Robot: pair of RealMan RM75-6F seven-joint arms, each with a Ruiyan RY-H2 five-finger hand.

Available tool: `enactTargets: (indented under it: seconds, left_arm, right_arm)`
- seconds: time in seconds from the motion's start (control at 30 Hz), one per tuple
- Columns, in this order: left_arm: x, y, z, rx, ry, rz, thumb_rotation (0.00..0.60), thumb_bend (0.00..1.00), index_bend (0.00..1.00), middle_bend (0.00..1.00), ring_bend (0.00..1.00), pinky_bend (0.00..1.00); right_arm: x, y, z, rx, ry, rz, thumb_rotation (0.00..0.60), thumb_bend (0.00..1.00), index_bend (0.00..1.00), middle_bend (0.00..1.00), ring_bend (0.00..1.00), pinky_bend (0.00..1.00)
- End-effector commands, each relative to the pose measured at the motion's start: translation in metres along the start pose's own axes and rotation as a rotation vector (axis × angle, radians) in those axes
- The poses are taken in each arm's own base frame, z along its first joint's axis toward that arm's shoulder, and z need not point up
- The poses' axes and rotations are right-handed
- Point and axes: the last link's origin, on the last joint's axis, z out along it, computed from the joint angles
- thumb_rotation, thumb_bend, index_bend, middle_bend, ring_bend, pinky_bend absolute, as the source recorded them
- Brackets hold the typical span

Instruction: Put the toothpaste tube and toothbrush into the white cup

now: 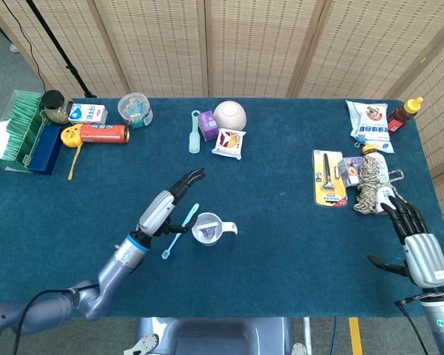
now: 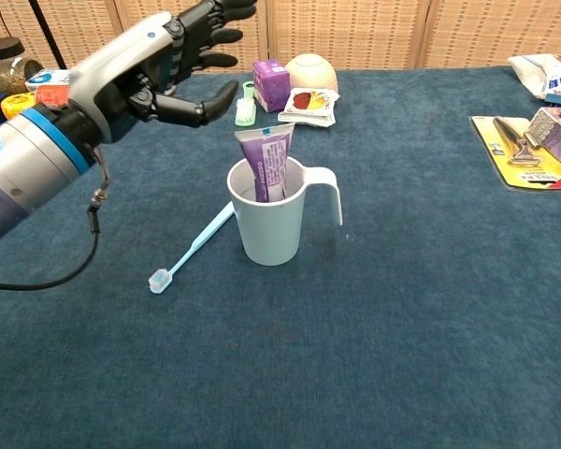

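Note:
The white cup [image 2: 269,229] [image 1: 208,231] stands upright mid-table with its handle to the right. The purple toothpaste tube [image 2: 266,161] [image 1: 206,234] stands inside it, its flat end sticking up above the rim. A light blue toothbrush [image 2: 194,247] [image 1: 179,230] lies on the cloth just left of the cup, bristles toward me. My left hand [image 2: 165,68] [image 1: 169,204] hovers open up and to the left of the cup, holding nothing. My right hand [image 1: 413,238] rests open near the table's right edge, empty.
Along the back stand a small purple box [image 2: 271,84], an upside-down beige bowl [image 2: 310,71], a snack packet [image 2: 308,102] and a green brush [image 2: 244,105]. An orange can [image 2: 78,99] and a plastic tub [image 2: 142,73] sit back left. A carded razor [image 2: 522,152] lies at right.

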Motion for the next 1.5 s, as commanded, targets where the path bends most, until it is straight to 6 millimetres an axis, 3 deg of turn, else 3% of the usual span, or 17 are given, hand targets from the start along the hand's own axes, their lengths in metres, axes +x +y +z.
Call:
enactTargets:
  seconds: [0.03, 0.3, 0.57, 0.73, 1.5]
  left_arm:
    - [0.024, -0.003, -0.016, 0.027, -0.062, 0.09, 0.6, 0.5, 0.0, 0.0, 0.0, 0.08]
    - [0.045, -0.032, -0.033, 0.08, -0.203, 0.38, 0.6, 0.5, 0.0, 0.0, 0.0, 0.09]
    - [0.06, -0.053, -0.029, 0.074, -0.274, 0.646, 0.6, 0.5, 0.06, 0.0, 0.0, 0.12]
    - [0.056, -0.058, -0.021, 0.024, -0.354, 0.832, 0.6, 0.5, 0.09, 0.0, 0.0, 0.15]
    - [0.015, -0.068, -0.021, -0.067, -0.536, 1.046, 0.6, 0.5, 0.12, 0.0, 0.0, 0.16]
  right_arm:
    - [0.0, -0.001, 0.0, 0.004, 0.0, -0.001, 0.6, 0.0, 0.0, 0.0, 0.0, 0.04]
    - [-0.001, -0.003, -0.001, 0.005, -0.004, -0.003, 0.6, 0.0, 0.0, 0.0, 0.0, 0.04]
    - [-0.004, -0.007, -0.001, 0.008, -0.013, -0.007, 0.6, 0.0, 0.0, 0.0, 0.0, 0.04]
    - [-0.005, -0.007, -0.001, 0.007, -0.017, -0.011, 0.6, 0.0, 0.0, 0.0, 0.0, 0.04]
    - [-0.002, -0.004, 0.0, -0.006, -0.007, -0.003, 0.6, 0.0, 0.0, 0.0, 0.0, 0.04]
